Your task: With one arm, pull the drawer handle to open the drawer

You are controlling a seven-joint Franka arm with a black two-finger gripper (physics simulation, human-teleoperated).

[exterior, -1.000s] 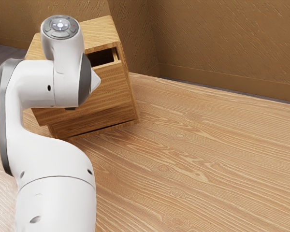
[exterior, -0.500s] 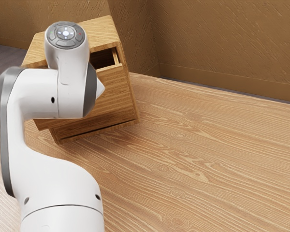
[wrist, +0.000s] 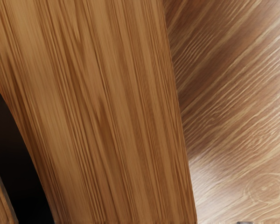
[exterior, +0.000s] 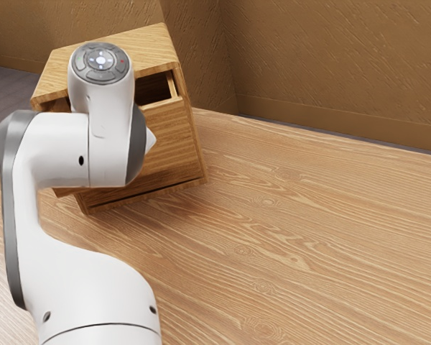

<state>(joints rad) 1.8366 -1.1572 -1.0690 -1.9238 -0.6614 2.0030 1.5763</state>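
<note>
A wooden cabinet [exterior: 151,39] stands on the table at the exterior view's upper left. Its drawer [exterior: 174,140] is pulled partly out, with a dark open gap [exterior: 154,86] showing behind the top edge of its front. My white arm [exterior: 93,144] crosses in front of the drawer front and covers the handle and my hand. The wrist view looks from very close at a broad wooden panel [wrist: 107,112] with a dark opening [wrist: 14,177] beside it.
The wooden table [exterior: 309,230] stretches wide to the exterior view's right of the cabinet. Brown walls [exterior: 330,57] close off the back. The table's surface [wrist: 233,116] also lies beside the panel in the wrist view.
My arm's upper joint has moved down and shifted slightly to the exterior view's right. The drawer front has come out a little further, and the dark gap behind it has widened.
</note>
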